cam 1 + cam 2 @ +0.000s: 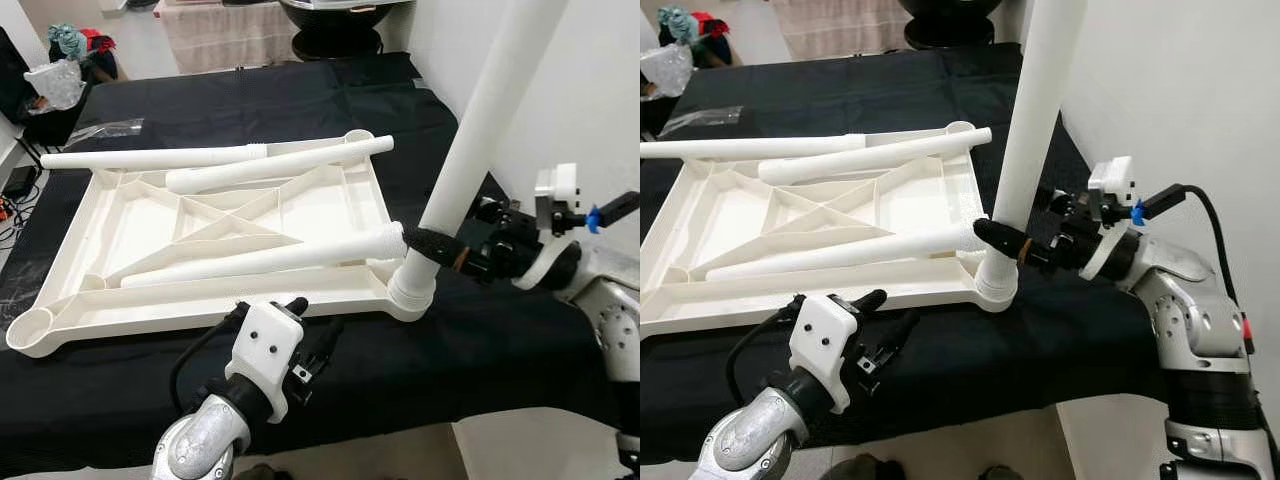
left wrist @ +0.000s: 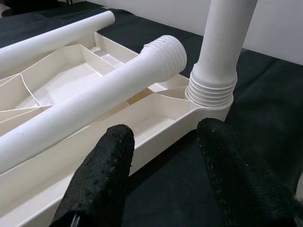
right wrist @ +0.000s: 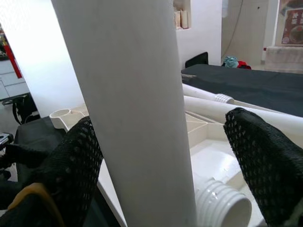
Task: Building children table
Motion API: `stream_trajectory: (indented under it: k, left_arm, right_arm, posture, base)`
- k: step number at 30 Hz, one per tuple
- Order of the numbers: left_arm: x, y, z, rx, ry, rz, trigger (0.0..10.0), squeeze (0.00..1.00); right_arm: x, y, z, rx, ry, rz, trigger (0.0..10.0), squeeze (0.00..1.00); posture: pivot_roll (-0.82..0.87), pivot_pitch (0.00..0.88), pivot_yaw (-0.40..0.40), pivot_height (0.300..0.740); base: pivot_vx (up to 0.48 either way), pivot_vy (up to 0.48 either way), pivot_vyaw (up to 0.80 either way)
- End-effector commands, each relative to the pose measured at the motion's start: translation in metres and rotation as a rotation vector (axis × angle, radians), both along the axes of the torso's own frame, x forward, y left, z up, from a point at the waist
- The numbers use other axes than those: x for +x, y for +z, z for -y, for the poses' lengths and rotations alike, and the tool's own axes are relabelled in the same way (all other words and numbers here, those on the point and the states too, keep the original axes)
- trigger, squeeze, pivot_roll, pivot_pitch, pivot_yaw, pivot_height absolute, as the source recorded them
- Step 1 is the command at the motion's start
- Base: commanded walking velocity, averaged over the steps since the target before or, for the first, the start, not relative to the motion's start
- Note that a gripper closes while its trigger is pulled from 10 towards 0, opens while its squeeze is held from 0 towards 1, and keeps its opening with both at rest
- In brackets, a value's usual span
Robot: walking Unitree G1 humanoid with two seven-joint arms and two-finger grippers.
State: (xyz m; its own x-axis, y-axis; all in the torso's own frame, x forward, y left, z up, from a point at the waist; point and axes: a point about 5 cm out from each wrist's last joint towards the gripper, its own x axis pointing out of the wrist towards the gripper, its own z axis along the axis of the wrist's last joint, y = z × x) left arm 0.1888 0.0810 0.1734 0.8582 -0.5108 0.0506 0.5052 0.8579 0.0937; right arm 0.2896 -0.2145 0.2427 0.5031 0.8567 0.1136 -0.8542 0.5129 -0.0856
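The robot is fitting the first leg into a corner socket of the upturned white tabletop, which is lying on a surface covered with a black cloth. The leg is standing nearly upright in the corner nearest the robot's right side, its threaded end seated in the socket though some threads are showing above the rim, so it is probably not screwed fully home. The right end effector is reaching to the base of this leg with its fingers spread either side of it, one finger against the leg, the other clear, so it is not clamping. The left end effector is hovering released just short of the tabletop's near edge, holding nothing. Three more legs are lying loose across the tabletop. The next move likely calls for closing on the upright leg and twisting it tight while steadying the tabletop. Beyond, white walls, a draped cloth and clutter are lining the room.
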Motion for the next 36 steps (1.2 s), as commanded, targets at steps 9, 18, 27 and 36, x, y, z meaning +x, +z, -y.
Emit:
stream_trajectory:
  k: [9, 18, 27, 36]
  left_arm:
    - [0.0011, -0.0034, -0.0006, 0.011, 0.002, -0.008, 10.0, 0.00]
    - [0.0019, -0.0030, -0.0009, 0.010, 0.006, -0.008, 10.0, 0.00]
    - [0.0042, -0.0020, -0.0017, 0.011, 0.008, -0.004, 10.0, 0.00]
    - [0.0048, -0.0025, -0.0040, 0.018, 0.014, -0.004, 10.0, 0.00]
  right_arm:
    - [0.0011, 0.0049, -0.0138, 0.014, 0.048, 0.006, 10.0, 0.00]
    - [0.0021, 0.0061, -0.0154, 0.019, 0.047, 0.004, 10.0, 0.00]
    - [0.0040, 0.0069, -0.0158, 0.021, 0.038, 0.005, 0.0, 0.00]
    - [0.0040, 0.0072, -0.0153, 0.021, 0.033, 0.015, 0.0, 0.00]
  posture:
    - [0.03, 0.152, -0.001, 0.740]
    - [0.03, 0.157, -0.002, 0.740]
    - [0.03, 0.165, 0.000, 0.740]
    - [0.03, 0.166, -0.001, 0.740]
  base:
    - [0.000, 0.000, 0.00]
    - [0.000, 0.000, 0.00]
    - [0.000, 0.000, 0.00]
    - [0.000, 0.000, 0.00]
